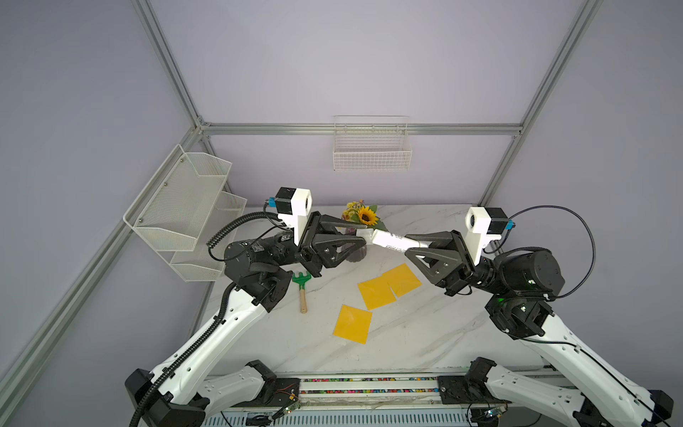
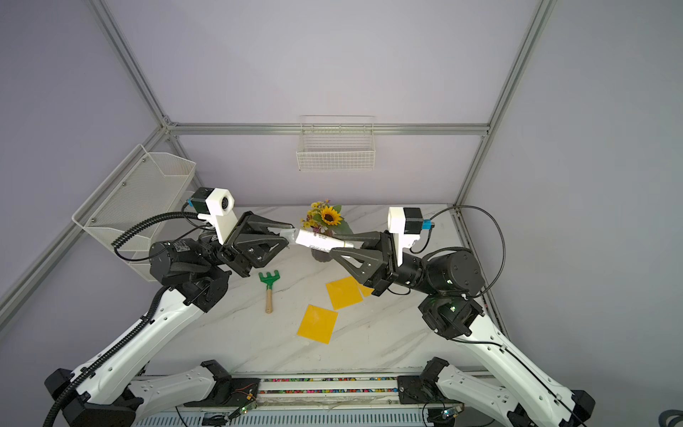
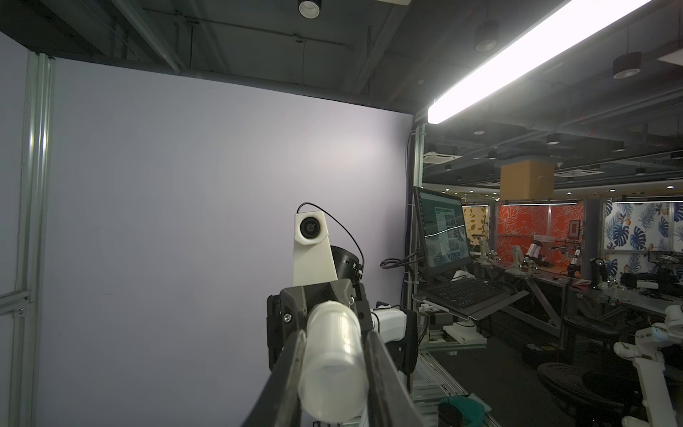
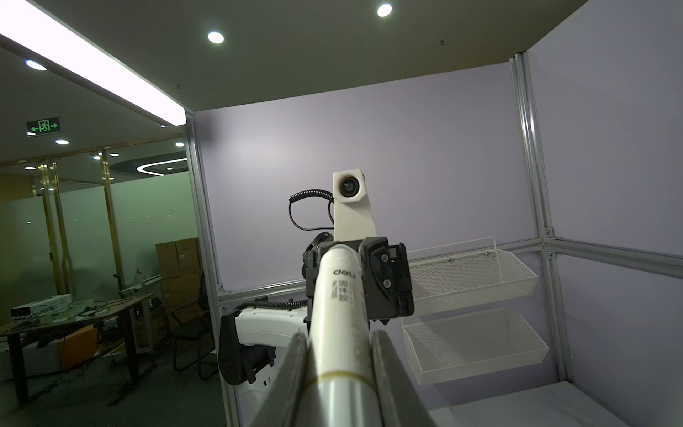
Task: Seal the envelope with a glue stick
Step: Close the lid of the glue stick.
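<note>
- Under both arms sits a white marble table point(image 1: 425, 332), with pale purple walls point(image 1: 332, 74) and a silver metal frame point(image 1: 360, 129) around it.
- A wire basket point(image 1: 371, 155) hangs on the far wall at 12 o'clock. Mesh shelves point(image 1: 184, 210) hang on the side wall at 9 o'clock.
- On the table, a sunflower bunch point(image 1: 366, 215) stands at 12 o'clock and a green toy rake point(image 1: 302, 286) lies at 9 o'clock.
- Three yellow envelopes point(image 1: 376, 292) lie flat near the middle. Two touch each other, and one lies apart at 7 o'clock from them.
- The glue stick point(image 1: 391, 240) is up in the air over the far part of the table, in front of the sunflower bunch. It lies almost level between the two arms.
- The left gripper point(image 1: 360, 234) has its fingers pressed tight on the cap point(image 3: 334, 355), at the stick's 9 o'clock end.
- The right gripper point(image 1: 408, 244) squeezes the other end, at 3 o'clock.
- The label point(image 4: 343, 284) reads "deli", with Chinese letters under it.
- Outside the booth a green exit sign point(image 4: 43, 126) glows.
</note>
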`<state>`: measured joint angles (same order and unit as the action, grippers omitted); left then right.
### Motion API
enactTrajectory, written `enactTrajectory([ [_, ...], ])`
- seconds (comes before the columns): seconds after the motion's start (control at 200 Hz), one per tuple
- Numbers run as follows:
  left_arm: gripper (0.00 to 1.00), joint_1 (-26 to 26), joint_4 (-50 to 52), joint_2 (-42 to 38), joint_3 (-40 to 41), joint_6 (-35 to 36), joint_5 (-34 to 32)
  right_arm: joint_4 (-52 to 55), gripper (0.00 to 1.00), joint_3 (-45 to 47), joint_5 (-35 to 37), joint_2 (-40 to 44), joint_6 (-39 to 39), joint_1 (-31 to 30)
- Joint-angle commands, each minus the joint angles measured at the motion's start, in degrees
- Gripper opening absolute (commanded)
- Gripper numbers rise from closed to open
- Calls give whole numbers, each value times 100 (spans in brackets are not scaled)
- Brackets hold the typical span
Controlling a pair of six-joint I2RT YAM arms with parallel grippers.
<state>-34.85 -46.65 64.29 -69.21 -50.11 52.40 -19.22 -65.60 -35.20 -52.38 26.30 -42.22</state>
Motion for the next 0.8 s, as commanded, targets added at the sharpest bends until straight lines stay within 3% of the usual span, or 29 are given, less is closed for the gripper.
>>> enactTrajectory([
  [0.0, 0, -65, -8, -5, -295, -11, 270, 743, 0, -313, 109, 16, -319, -32],
  [0.38, 0, -193, 1807, -82, -668, 988, 569, 3042, 0, -1321, -258, -204, -1135, -32],
  [0.795, 0, -259, 1569, -127, -600, 892, 525, 3905, 0, -1598, -93, -290, -1256, -32],
])
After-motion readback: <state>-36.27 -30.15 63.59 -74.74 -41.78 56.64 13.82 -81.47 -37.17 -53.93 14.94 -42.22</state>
